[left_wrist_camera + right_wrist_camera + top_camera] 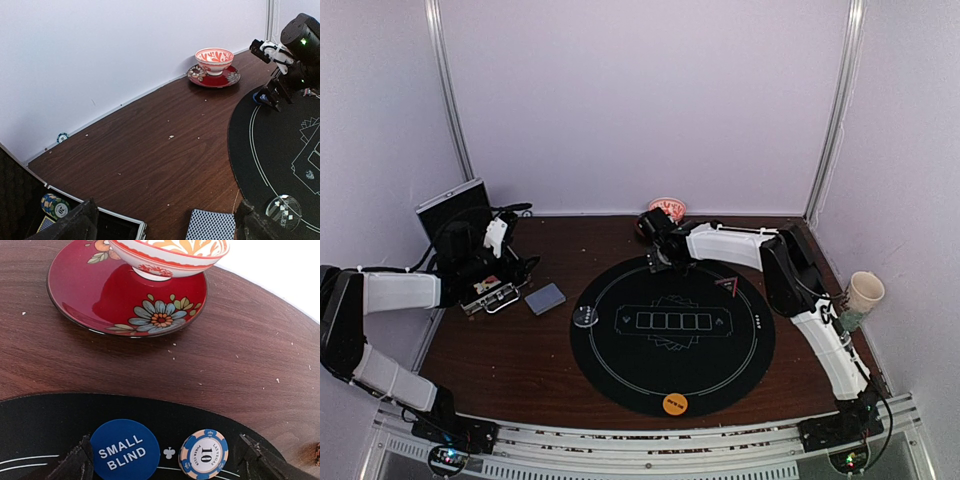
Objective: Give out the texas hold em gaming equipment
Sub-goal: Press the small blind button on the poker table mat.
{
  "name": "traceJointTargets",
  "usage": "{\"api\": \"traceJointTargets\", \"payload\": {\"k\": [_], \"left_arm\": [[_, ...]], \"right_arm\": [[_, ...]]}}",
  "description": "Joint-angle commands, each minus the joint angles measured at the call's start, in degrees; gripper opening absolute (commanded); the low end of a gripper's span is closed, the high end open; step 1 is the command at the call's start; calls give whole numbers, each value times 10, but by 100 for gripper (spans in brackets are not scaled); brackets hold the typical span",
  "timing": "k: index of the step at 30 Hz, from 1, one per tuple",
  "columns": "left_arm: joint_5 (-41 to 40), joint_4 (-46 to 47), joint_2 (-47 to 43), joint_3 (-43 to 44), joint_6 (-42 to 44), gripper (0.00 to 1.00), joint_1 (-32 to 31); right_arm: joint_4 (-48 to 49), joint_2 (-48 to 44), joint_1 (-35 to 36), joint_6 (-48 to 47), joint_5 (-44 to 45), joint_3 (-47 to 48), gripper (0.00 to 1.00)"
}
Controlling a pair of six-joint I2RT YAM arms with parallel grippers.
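Right end effector (165, 464) hangs released at the far rim of the black mat (45, 425); left end effector (165, 227), spread and empty, hovers left of the mat near the card deck (212, 225), probably next to deal. On that far rim lie the small blind disc (124, 450) and ten chip (204, 454), seemingly marking a seat.

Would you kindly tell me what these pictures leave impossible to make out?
Orange disc, top view: lettering too small to read.
Card deck, left wrist view: near end cut off by the bottom edge.
Open case, top view: contents mostly hidden by the left arm.
Bowl, right wrist view: upper part cut off by the top edge.
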Motion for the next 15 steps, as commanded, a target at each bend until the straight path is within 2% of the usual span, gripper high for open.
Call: {"api": "traceJointTargets", "payload": {"k": [1, 15], "left_arm": [[0, 19, 7, 15, 5, 98, -1], [0, 18, 6, 15, 5, 98, 0]], "right_arm": [[-12, 12, 3, -8, -14, 12, 100], [-16, 5, 10, -11, 4, 7, 100]]}}
